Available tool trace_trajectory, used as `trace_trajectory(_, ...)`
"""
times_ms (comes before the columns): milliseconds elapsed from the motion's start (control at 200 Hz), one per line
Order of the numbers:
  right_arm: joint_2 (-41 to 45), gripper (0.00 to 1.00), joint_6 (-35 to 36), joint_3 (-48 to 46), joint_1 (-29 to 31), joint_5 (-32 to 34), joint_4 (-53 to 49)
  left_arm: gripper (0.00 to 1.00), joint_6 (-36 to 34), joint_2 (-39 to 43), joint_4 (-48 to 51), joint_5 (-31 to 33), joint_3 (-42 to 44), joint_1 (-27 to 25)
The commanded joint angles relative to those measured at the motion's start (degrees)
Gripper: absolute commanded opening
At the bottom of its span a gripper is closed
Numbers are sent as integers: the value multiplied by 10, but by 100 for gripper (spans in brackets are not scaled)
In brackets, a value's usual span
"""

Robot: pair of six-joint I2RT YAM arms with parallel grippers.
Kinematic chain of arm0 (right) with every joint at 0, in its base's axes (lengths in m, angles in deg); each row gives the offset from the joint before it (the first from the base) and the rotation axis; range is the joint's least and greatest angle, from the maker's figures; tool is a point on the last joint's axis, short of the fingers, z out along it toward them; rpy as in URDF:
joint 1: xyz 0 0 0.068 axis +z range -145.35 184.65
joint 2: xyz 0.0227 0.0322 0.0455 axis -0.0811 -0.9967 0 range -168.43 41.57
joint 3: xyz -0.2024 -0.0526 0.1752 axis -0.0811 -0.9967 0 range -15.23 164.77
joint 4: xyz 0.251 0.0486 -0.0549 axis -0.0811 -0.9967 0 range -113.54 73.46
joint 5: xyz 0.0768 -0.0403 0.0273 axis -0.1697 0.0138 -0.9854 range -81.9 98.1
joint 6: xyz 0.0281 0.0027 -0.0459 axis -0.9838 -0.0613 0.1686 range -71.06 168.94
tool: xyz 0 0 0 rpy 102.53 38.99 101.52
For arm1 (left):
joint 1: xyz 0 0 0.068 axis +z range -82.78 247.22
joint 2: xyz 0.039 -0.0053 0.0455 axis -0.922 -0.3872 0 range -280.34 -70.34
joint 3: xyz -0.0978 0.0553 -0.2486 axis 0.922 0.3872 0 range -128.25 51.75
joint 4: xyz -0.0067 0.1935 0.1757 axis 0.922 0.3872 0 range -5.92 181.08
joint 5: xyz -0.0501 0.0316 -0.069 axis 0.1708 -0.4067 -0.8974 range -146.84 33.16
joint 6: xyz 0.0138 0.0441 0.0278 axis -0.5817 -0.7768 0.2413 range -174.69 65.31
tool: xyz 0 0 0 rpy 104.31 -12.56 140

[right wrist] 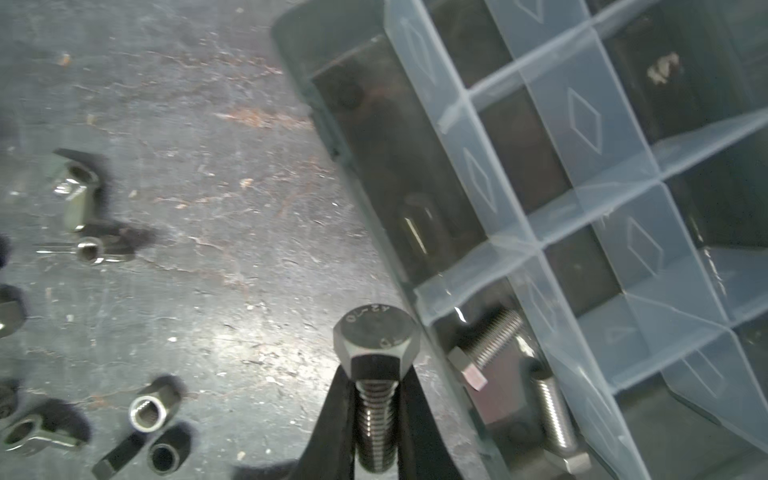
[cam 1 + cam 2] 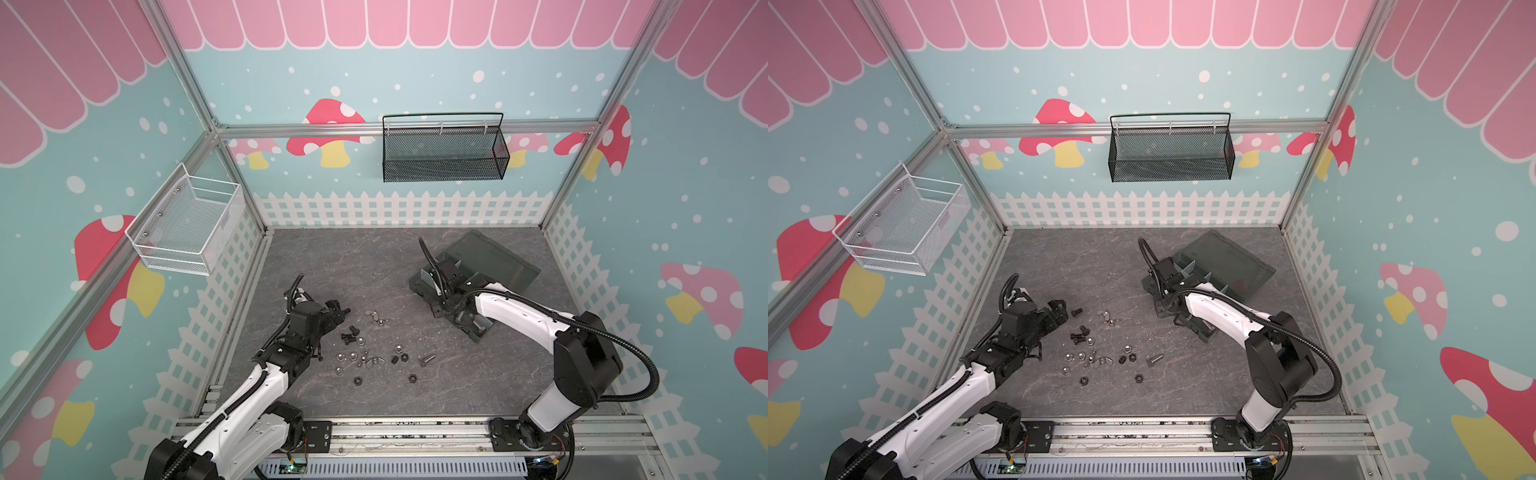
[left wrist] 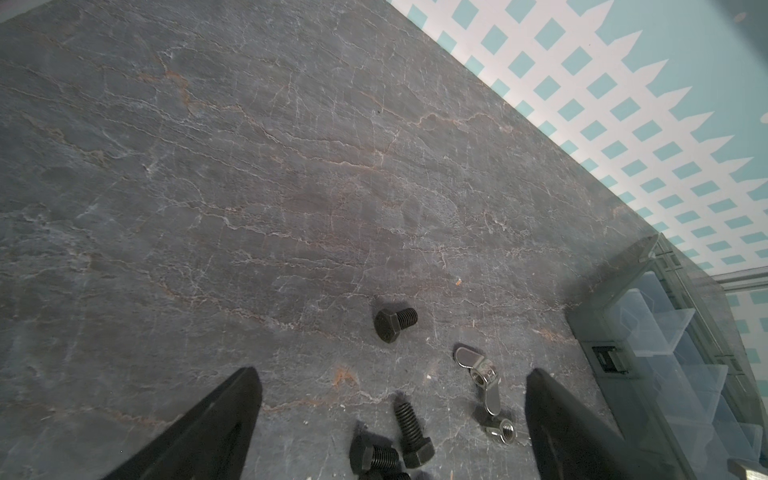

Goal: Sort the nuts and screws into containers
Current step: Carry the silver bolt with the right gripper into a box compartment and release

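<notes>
Here, a shiny silver metal bolt with a six-sided head is pinched by its ridged shaft between the two black fingers of the right gripper, which is squeezed tight on it. The bolt's head is just beside the outer wall of the dark grey-green plastic box. See-through white plastic walls cut the box into little square rooms. Two more silver bolts lie in the room nearest the held one. In both top views the box sits right of the middle with its flat lid lying open. The right arm reaches over the box and hides part of it.

The left gripper is spread wide and holds nothing. It hangs over the grey table, which looks like cracked stone. Near it lie short black bolts and a smooth silver wing nut. More small nuts and bolts are scattered in the lower middle of both top views, between the arms. A black mesh basket hangs on the back wall, upper middle. A white wire basket hangs at the left.
</notes>
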Motion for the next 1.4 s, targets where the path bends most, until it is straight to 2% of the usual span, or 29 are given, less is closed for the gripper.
trace_trajectory(0, 36, 0, 6, -27, -22, 6, -13, 100, 9, -4, -5, -6, -4, 4)
trace_trajectory(340, 63, 0, 24, -67, -74, 17, -13, 100, 11, -16, -11, -18, -10, 5)
trace_trajectory(951, 4, 0, 48, -60, -79, -11, 22, 100, 14, -8, -7, -12, 0, 4)
trace_trajectory(1056, -5, 7, 51, -58, -79, -10, 23, 100, 16, -3, -5, -10, 4, 4)
trace_trajectory(1261, -7, 29, 54, -56, -79, -10, 24, 100, 17, 14, 4, -1, 10, 6)
trace_trajectory(1396, 1, 36, 54, -55, -79, -14, 22, 100, 15, 23, 10, 1, 12, 7)
